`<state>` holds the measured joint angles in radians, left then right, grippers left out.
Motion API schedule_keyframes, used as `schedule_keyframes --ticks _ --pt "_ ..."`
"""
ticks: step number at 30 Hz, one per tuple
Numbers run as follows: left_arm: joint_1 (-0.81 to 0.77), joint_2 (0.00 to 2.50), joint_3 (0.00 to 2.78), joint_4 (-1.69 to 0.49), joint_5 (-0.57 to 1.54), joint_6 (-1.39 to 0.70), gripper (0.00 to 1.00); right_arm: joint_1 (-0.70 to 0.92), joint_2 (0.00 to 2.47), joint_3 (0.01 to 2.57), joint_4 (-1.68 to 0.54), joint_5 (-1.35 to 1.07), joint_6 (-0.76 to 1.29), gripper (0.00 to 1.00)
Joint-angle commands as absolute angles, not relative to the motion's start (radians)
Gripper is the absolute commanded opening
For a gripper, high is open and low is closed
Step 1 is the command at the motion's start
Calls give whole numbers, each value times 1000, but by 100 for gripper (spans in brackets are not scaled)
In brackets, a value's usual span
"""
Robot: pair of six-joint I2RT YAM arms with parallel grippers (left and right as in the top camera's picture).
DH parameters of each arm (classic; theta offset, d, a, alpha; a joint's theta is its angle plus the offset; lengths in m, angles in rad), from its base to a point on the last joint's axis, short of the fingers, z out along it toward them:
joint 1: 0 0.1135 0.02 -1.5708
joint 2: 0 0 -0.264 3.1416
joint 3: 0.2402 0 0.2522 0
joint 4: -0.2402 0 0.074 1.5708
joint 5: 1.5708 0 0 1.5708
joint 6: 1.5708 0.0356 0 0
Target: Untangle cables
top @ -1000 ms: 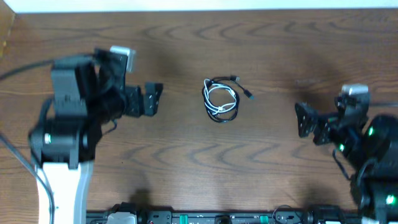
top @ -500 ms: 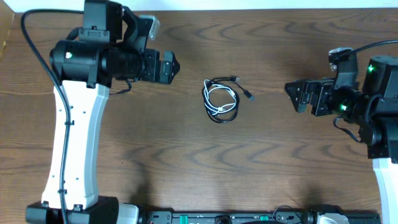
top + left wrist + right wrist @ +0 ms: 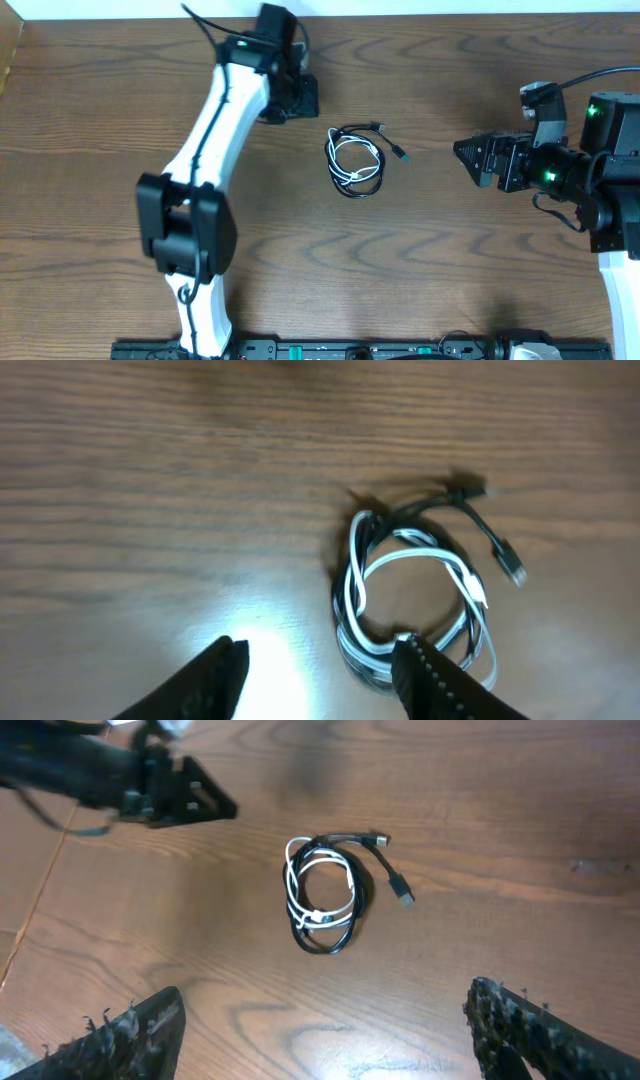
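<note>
The cables lie tangled in one small coil on the wooden table: a white cable (image 3: 348, 158) looped inside a black cable (image 3: 386, 140) whose plug end trails to the right. My left gripper (image 3: 308, 97) hovers just up-left of the coil, open and empty. In the left wrist view its right fingertip (image 3: 418, 665) overlaps the coil's near edge, below the white cable (image 3: 400, 560) and black cable (image 3: 492, 538). My right gripper (image 3: 462, 153) stands open to the right of the coil, well apart from it. In the right wrist view the coil (image 3: 322, 895) lies far ahead of the right gripper (image 3: 325, 1025).
The left arm (image 3: 215, 120) stretches from the near-left base across to the far side of the table. The table's far edge (image 3: 400, 14) runs close behind the left gripper. Bare wood (image 3: 350, 260) lies all round the coil.
The left arm has swung from the left side up and across to the far side, bringing its gripper close to the coil with narrower jaws. The right gripper has edged left.
</note>
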<state>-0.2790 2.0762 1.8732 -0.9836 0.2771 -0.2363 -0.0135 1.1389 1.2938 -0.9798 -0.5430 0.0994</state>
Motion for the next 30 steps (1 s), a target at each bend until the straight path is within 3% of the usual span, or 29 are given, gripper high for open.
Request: schedule_keyframes --ticks 1,7,26,29,30 --pt "-295 2122 1874 -949 245 -299 46 -6 1140 1313 -988 -552 101 85" --pt "-317 2225 1874 -907 246 -313 40 -6 1141 1313 -995 -548 101 82" --pt "-384 2298 1868 -833 250 -313 40 -6 1143 1313 -1028 -548 101 85" --pt "-384 2314 1868 -841 251 -313 30 -6 1147 1313 -1030 -548 100 86" --pt "-384 2317 1868 -846 250 -313 21 -6 1149 1313 -1030 -548 100 86"
